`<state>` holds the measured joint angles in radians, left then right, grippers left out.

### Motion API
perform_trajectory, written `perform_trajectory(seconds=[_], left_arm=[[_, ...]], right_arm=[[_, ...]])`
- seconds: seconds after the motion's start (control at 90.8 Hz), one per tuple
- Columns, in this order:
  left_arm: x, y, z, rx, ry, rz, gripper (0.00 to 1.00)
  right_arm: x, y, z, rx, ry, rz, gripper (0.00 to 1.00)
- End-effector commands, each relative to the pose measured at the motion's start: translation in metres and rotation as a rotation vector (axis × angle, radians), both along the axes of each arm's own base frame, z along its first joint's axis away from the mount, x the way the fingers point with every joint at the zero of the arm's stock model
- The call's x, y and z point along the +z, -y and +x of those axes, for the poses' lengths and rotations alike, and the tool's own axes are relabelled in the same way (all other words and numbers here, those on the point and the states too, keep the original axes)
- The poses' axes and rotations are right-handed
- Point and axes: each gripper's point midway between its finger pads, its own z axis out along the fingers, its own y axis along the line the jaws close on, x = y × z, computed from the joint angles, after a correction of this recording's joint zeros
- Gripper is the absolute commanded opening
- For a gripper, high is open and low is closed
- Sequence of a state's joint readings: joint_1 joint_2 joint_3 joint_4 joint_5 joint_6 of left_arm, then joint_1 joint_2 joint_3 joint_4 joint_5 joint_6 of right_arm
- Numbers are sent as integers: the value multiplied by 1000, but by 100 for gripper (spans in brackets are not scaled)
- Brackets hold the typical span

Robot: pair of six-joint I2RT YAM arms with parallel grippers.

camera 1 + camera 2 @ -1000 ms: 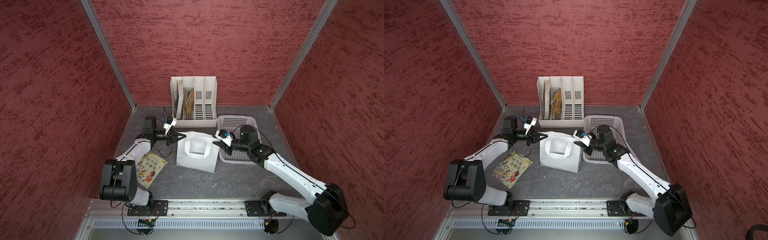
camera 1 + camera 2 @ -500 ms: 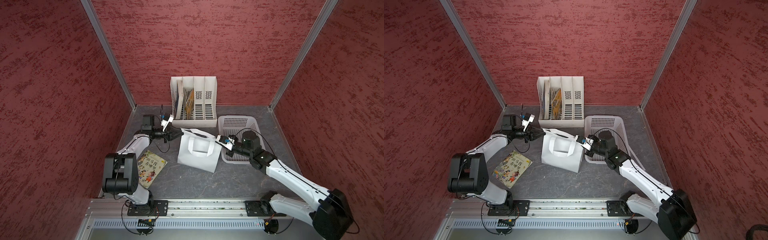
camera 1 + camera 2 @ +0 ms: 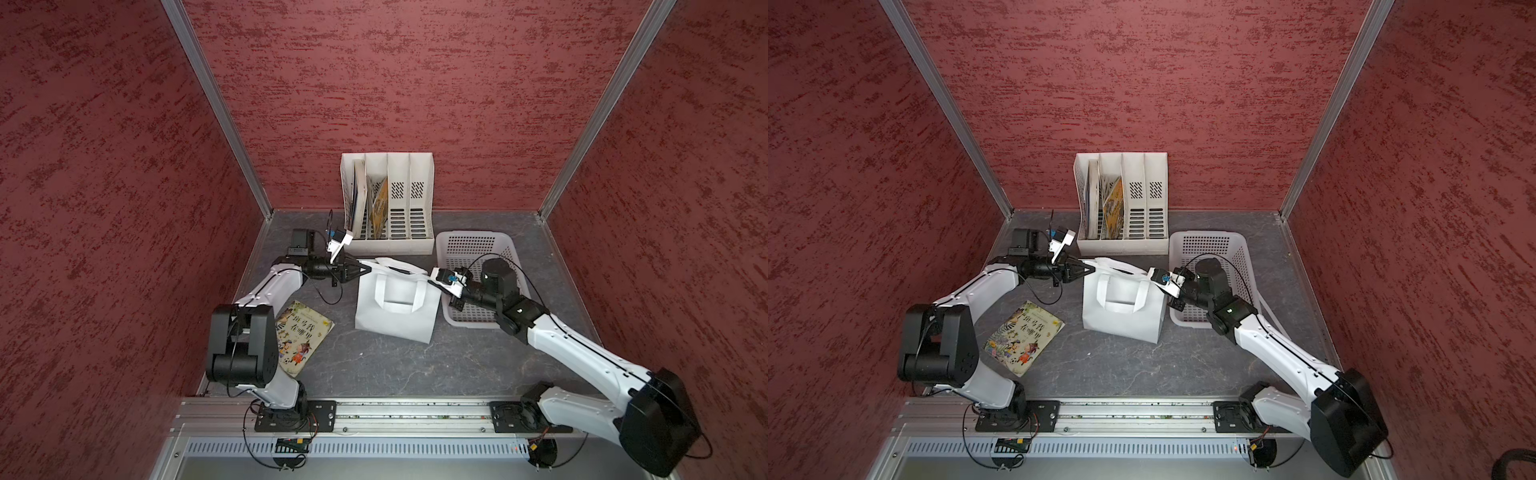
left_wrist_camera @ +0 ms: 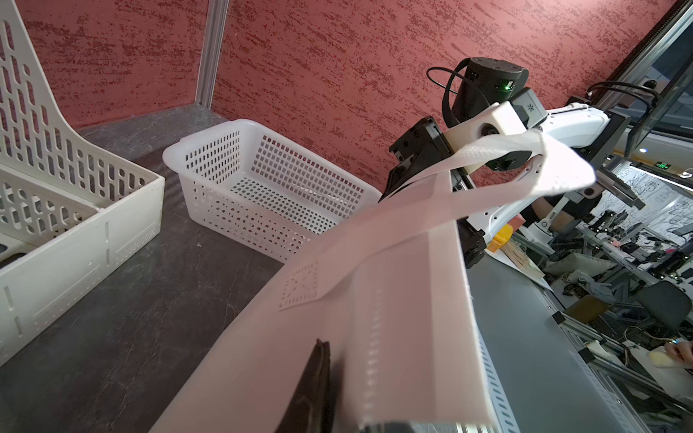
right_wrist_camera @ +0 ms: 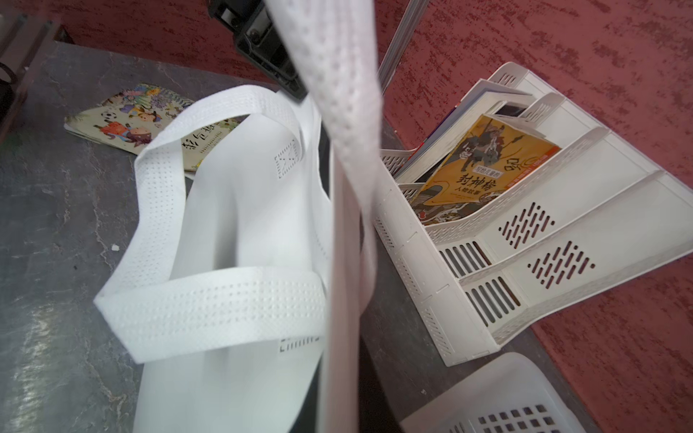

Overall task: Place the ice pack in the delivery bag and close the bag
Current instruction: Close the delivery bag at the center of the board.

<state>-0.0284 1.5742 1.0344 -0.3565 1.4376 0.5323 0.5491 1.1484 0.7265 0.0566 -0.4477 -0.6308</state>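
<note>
1. delivery bag [image 3: 395,320] stands upright mid-table [image 3: 374,370]. One loop handle [image 3: 395,297] hangs flat on its near face.
2. left gripper [image 3: 366,270] sits at the bag's top corner on the left arm's side, jaws pinching the bag's rim. In the left wrist view one dark finger [image 4: 313,386] presses on the white fabric.
3. right gripper [image 3: 432,286] is at the opposite top corner, tucked under its wrist camera [image 3: 446,280]. The jaws are clamped on the bag's rim. The second handle strap [image 4: 506,157] drapes in front of it.
4. Perforated white basket [image 3: 473,243] is just beside the bag, with the right arm reaching over it.
5. White file rack [image 3: 419,245] stands behind the bag at the back wall, with a yellow-cover book [image 5: 483,165] in one slot.
6. Picture book [image 3: 303,332] lies flat near the left arm, apart from the bag.
</note>
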Motion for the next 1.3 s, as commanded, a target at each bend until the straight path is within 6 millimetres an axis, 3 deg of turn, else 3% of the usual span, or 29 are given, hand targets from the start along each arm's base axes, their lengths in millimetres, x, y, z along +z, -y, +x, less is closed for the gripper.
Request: perform_trajectory(seconds=[0.0, 0.353, 0.992, 1.069, 1.201, 1.289], left_arm=[[4, -1, -1, 4, 21, 10, 16], [2, 2, -3, -6, 4, 16, 16], [0, 4, 2, -23, -60, 17, 16], [0, 5, 2, -24, -63, 19, 16], [1, 5, 3, -24, -66, 20, 19], [4, 4, 2, -24, -64, 19, 21]], right_arm=[[6, -8, -4, 48, -6, 18, 22], [21, -17, -1, 75, 22, 56, 37], [35, -16, 8, 25, 125, 81, 40], [34, -15, 7, 18, 129, 81, 37], [28, -12, 6, 13, 116, 68, 14], [21, -11, 5, 17, 131, 38, 6]])
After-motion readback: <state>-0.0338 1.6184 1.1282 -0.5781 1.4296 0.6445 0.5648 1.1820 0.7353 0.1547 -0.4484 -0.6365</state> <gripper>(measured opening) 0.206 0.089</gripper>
